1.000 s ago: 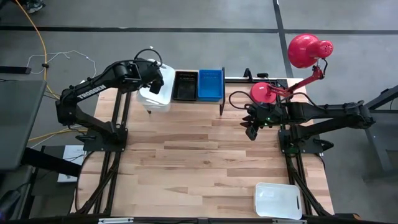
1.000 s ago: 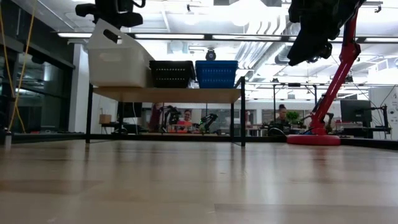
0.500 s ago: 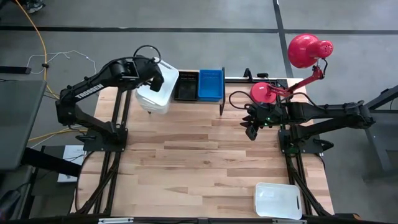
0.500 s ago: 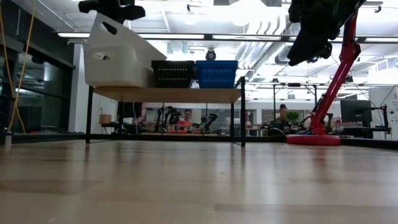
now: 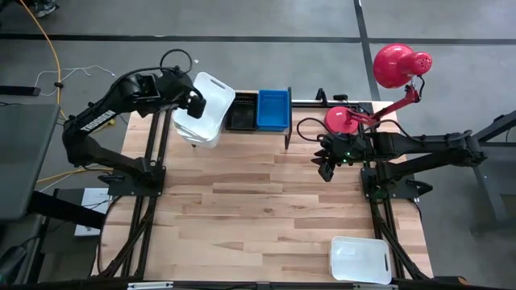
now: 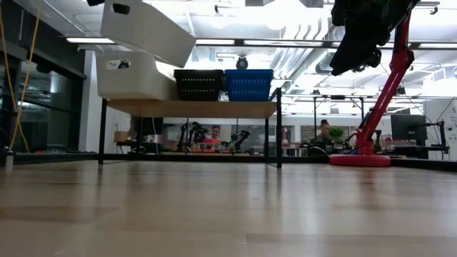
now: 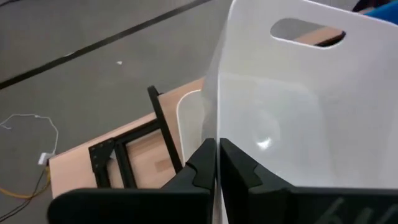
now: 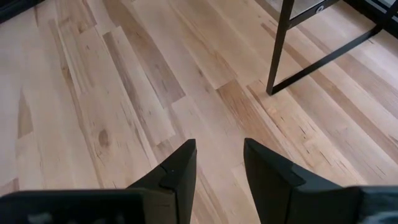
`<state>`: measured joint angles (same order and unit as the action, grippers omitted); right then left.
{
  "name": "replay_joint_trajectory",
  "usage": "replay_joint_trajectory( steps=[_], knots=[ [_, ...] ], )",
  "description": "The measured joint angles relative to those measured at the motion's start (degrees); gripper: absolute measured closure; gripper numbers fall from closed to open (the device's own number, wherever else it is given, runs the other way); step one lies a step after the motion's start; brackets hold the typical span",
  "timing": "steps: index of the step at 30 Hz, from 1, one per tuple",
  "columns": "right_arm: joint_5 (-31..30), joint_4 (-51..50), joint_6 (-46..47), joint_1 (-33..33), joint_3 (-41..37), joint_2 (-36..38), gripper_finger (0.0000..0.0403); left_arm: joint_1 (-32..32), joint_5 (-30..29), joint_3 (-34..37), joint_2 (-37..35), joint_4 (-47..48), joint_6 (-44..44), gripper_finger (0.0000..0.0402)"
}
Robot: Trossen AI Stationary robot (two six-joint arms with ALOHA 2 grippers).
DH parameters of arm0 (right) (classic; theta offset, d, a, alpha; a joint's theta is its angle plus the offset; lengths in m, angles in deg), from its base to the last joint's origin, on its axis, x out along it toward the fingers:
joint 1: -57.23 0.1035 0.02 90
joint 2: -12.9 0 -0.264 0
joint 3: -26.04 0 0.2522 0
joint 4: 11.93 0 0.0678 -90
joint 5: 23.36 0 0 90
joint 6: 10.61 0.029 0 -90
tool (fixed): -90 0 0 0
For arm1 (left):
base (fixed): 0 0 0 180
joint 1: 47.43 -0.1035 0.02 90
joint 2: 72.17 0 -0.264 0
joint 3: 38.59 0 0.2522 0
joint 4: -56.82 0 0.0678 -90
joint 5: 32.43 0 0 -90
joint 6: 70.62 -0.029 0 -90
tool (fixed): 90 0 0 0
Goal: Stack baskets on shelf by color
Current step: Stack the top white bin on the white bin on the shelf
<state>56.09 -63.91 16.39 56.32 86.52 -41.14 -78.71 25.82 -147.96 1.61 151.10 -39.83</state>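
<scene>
Seen from above: left gripper [image 5: 194,102] at about 10 o'clock of the table [image 5: 266,209], jaws pressed together on the thin wall of a white basket [image 5: 211,103], held tilted in the air. In the left wrist view, both dark fingers [image 7: 205,165] closed on that white wall, the handle slot visible further along it. Just under this lifted basket, a second white basket [image 5: 196,133] resting on the 9 o'clock end of the shelf [image 5: 288,129]; impossible to tell whether the two were touching. From table height, held white basket [image 6: 148,30] slanted above the lower white basket [image 6: 136,77].

Next on the shelf, toward 3 o'clock: a black mesh basket [image 5: 240,111], then a blue basket [image 5: 273,109] just beside it, both upright on the light wood top.

Right gripper [image 5: 326,169] hovering above the table at about 2 o'clock, near the red lamp base [image 5: 340,119], jaws apart and holding nothing; only bare wood seen between the fingers [image 8: 178,168] in the right wrist view.

A third white basket [image 5: 360,259] lying on the table at about 5 o'clock, well apart from the shelf.
</scene>
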Motion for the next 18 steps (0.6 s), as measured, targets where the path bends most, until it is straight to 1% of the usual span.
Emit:
replay_joint_trajectory(
  steps=[2,4,7,10,14,18],
  knots=[
    [0.00,0.00,0.00,-0.01,0.00,0.00,0.0281,-0.67,0.13,1.47,-1.81,-1.25,-0.66,0.0401],
    [0.00,0.00,0.02,-0.02,0.00,0.00,0.0281,-2.23,1.55,3.40,-3.85,-3.18,-1.07,0.0401],
    [0.00,0.00,0.02,-0.01,0.00,0.00,0.0281,-5.24,5.72,7.55,-7.13,-6.96,-1.97,0.0401],
    [0.00,0.31,0.02,0.00,0.00,0.00,0.0281,-8.64,8.17,12.63,-10.25,-9.72,-2.55,0.0401],
    [0.00,1.65,0.02,-0.02,0.00,-0.01,0.0281,-12.55,13.76,19.40,-13.75,-15.83,-3.90,0.0401],
    [0.00,2.91,0.02,-0.01,0.00,-0.01,0.0281,-14.89,17.94,23.37,-15.88,-22.03,-4.07,0.0401]
  ],
)
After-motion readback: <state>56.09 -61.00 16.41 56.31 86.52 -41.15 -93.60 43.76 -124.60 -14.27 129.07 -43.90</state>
